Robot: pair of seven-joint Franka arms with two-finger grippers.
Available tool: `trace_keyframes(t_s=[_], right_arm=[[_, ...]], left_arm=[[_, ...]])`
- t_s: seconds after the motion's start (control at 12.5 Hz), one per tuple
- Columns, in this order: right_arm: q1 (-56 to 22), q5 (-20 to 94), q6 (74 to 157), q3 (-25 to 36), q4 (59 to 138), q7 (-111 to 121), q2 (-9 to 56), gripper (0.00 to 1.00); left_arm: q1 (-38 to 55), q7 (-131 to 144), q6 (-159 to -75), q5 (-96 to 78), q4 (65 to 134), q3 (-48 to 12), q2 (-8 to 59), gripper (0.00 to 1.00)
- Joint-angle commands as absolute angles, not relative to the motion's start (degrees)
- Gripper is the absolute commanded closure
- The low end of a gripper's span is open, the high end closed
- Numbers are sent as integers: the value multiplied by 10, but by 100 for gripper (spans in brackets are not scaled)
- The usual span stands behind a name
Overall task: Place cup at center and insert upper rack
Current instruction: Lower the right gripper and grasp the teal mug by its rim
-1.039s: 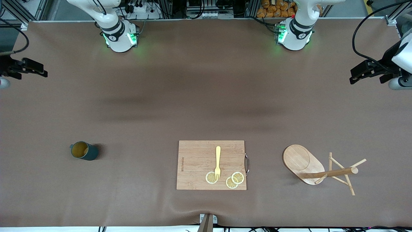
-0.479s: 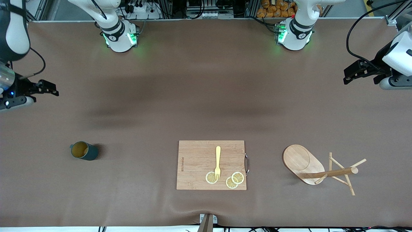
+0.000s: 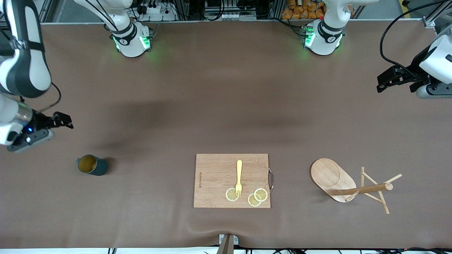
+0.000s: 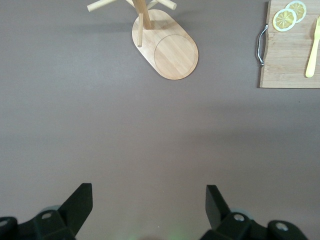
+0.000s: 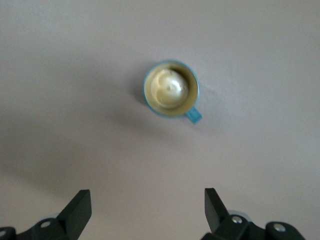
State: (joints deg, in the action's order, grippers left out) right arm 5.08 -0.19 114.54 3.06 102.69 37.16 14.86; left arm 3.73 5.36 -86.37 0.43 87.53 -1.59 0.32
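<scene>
We see the cup [image 3: 92,165] standing upright on the brown table [image 3: 212,106] toward the right arm's end, its yellowish inside showing, well apart from the cutting board [image 3: 215,180] at the middle. The right gripper [image 3: 63,120] hangs in the air over bare table near the cup, its fingers spread wide and holding nothing; its wrist view looks down on the cup [image 5: 171,89]. The upper rack [image 3: 348,185] stands upright toward the left arm's end, its oval base flat on the table and its post and pegs rising above it. The left gripper [image 3: 383,80] hovers over bare table at that end, jaws wide and empty. On the cutting board lie a yellow fork [image 3: 239,177] and three lemon slices [image 3: 257,197].
</scene>
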Motion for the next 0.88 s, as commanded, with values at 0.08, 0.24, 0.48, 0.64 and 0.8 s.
trace_keyframes(t_s=[0.08,0.24,0.48,0.64,0.8], right_arm=[[20,-4,1154,32,940,380,267,0],[11,-5,1201,32,940,381,300,0],[2,-4,1228,32,939,375,328,0],[-2,-1,1241,32,939,372,340,0],[-2,3,1243,32,939,371,353,0]], left_arm=[[34,47,-868,-4,876,-16,0,0],[35,47,-867,-4,876,-16,0,0],[34,47,-869,-4,875,-16,2,0],[34,47,-869,-4,876,-16,2,0],[34,47,-869,-4,876,-16,2,0]])
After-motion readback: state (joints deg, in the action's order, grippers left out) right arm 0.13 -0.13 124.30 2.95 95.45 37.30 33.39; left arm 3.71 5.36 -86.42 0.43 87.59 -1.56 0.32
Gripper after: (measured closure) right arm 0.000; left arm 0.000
